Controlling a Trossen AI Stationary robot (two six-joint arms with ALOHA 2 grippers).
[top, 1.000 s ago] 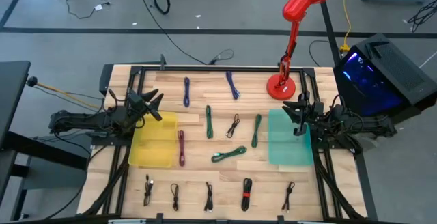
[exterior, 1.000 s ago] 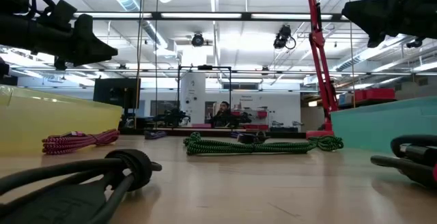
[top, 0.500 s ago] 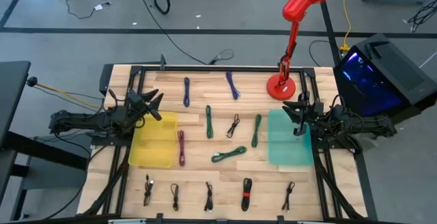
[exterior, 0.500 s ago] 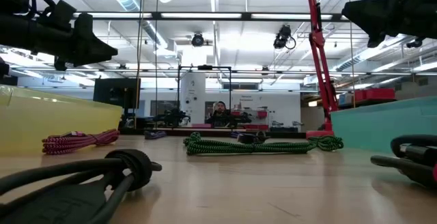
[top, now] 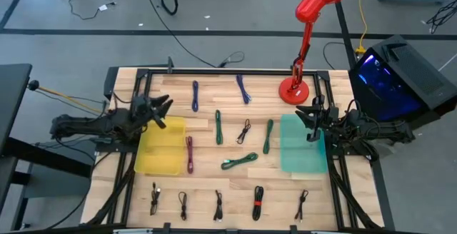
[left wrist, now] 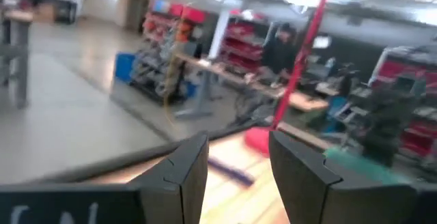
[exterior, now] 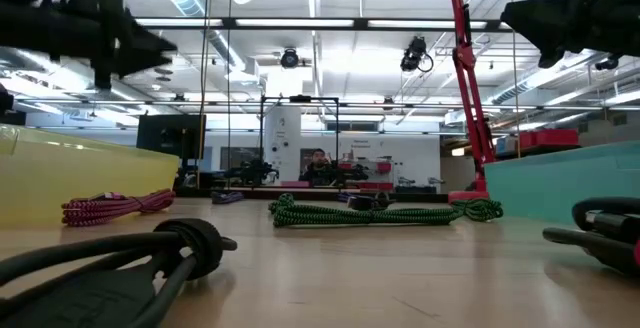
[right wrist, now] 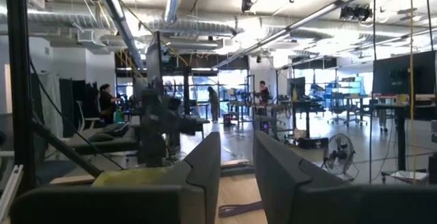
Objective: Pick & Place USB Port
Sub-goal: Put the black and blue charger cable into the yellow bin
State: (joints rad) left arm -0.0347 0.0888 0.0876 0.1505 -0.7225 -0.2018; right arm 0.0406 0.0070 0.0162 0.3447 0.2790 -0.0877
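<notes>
Several coiled cables lie flat on the wooden table: blue ones toward the far edge, green ones and a black one in the middle, and a magenta one beside the yellow tray. Black ones line the near edge. My left gripper hangs open in the air above the yellow tray's far left corner. My right gripper hangs open above the right side of the teal tray. Neither touches anything.
A red desk lamp stands at the far right, behind the teal tray. A black metal frame runs round the table. The low view shows a black cable close by, with the green coil and the magenta coil farther off.
My left gripper has risen a little above the yellow tray, still open. The right arm and all the cables have stayed where they were.
</notes>
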